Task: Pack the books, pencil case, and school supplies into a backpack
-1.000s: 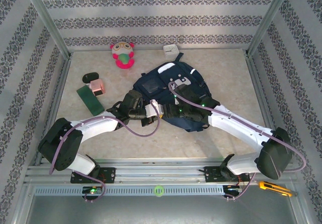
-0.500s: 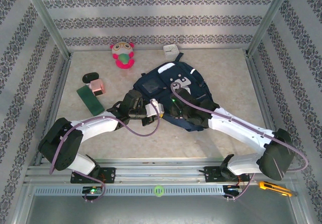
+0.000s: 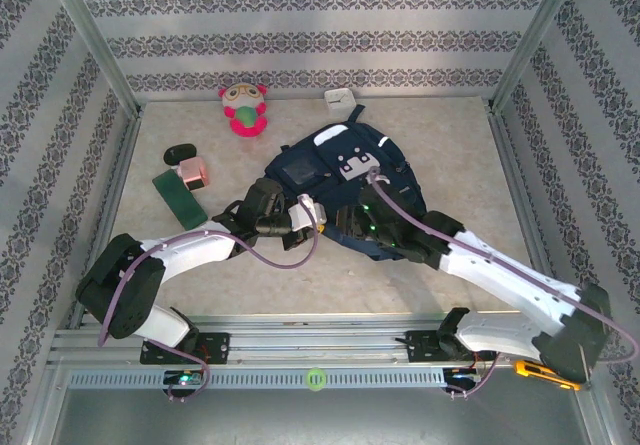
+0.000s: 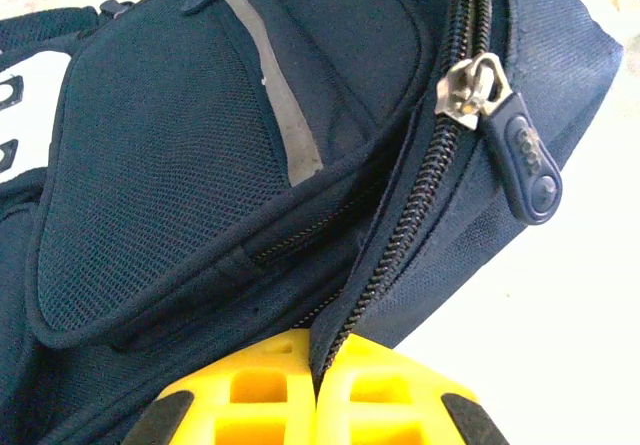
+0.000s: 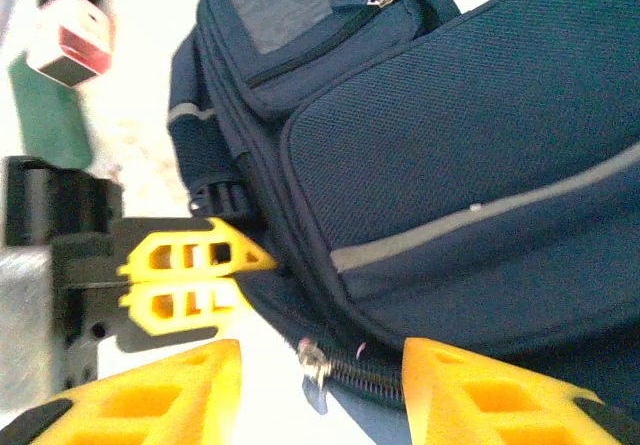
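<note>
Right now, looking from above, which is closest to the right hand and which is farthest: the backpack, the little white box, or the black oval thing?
1. backpack, right at the right hand.
2. white box, by the back wall.
3. black oval thing, far left.

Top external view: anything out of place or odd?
Yes. What looks like a yellow utility knife lies on the near rail beside the right arm's base, off the table. The backpack lies flat, no damage visible.
</note>
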